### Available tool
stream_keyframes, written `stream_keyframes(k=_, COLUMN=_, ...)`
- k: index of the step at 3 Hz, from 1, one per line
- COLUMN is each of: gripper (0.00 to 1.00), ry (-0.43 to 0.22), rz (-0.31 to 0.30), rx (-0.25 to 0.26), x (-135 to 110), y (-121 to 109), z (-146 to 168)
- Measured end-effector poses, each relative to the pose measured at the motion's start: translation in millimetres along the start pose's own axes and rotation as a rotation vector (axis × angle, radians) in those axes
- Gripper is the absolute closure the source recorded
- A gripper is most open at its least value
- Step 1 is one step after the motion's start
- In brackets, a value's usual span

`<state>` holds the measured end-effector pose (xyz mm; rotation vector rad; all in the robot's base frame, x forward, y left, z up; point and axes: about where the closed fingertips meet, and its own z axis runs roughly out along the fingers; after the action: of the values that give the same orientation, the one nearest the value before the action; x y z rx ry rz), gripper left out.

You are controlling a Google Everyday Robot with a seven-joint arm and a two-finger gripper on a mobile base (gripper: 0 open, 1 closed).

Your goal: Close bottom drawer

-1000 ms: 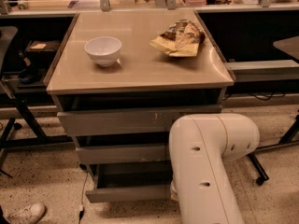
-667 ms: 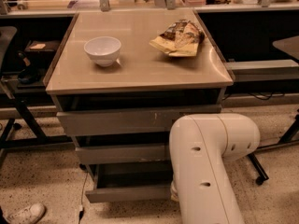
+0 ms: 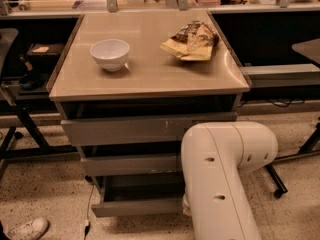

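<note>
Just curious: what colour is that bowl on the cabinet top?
White bowl, camera view; the gripper is unseen, likely behind the arm.

Change over the last second: none we can see | bottom drawer: front juts out equally far | gripper: hidden from us behind our arm, low beside the drawer's right end

We cannot see the tool: it is hidden behind the white arm. The arm also covers the right end of the bottom drawer and runs off the lower edge. On the table, the print on the bag is too blurred to read. The wearer of the shoe is cut off at the lower left corner.
</note>
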<state>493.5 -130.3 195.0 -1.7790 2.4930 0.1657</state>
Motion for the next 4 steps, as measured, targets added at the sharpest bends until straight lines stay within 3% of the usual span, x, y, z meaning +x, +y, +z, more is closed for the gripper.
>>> stream_keyframes(k=2, gripper=0.13, ry=0.000, rz=0.000, rx=0.000, x=0.0, y=0.0, z=0.0)
stream_keyframes(k=3, gripper=0.00, ry=0.000, rz=0.000, rx=0.000, x=0.0, y=0.2, z=0.2)
stream_keyframes(k=4, gripper=0.00, ry=0.000, rz=0.000, rx=0.000, x=0.1, y=0.2, z=0.2)
